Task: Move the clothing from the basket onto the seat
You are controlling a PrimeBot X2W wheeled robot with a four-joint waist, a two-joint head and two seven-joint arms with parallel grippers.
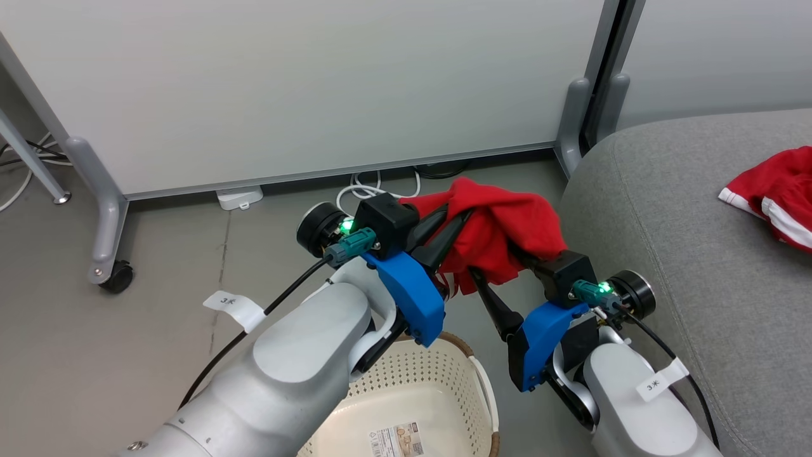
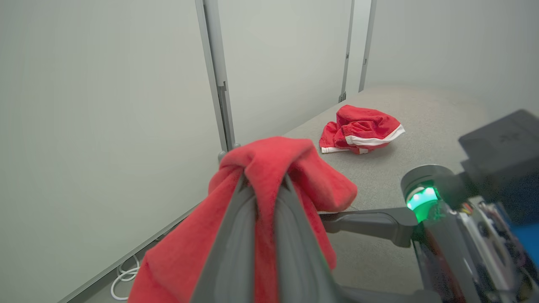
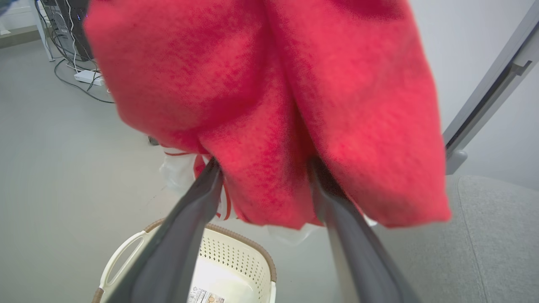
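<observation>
A red garment [image 1: 501, 228] hangs in the air between my two grippers, above the floor and just left of the grey sofa [image 1: 666, 222]. My left gripper [image 1: 458, 221] is shut on a fold of it; in the left wrist view its fingers [image 2: 236, 235] pinch the cloth [image 2: 269, 164]. My right gripper [image 1: 495, 261] is open, with its fingers spread wide and the garment [image 3: 269, 105] draped over them. A second red garment with white stripes [image 1: 774, 190] [image 2: 360, 134] lies on the sofa seat [image 2: 421, 122]. The cream basket [image 1: 472, 365] [image 3: 252, 246] stands below my arms, its inside bare apart from a label.
A white partition on wheeled legs stands behind, with one caster [image 1: 117, 277] at the left and a leg [image 1: 574, 120] close to the sofa's corner. White cables [image 1: 380, 184] and a power brick [image 1: 240, 197] lie at its foot. Grey floor lies left of the basket.
</observation>
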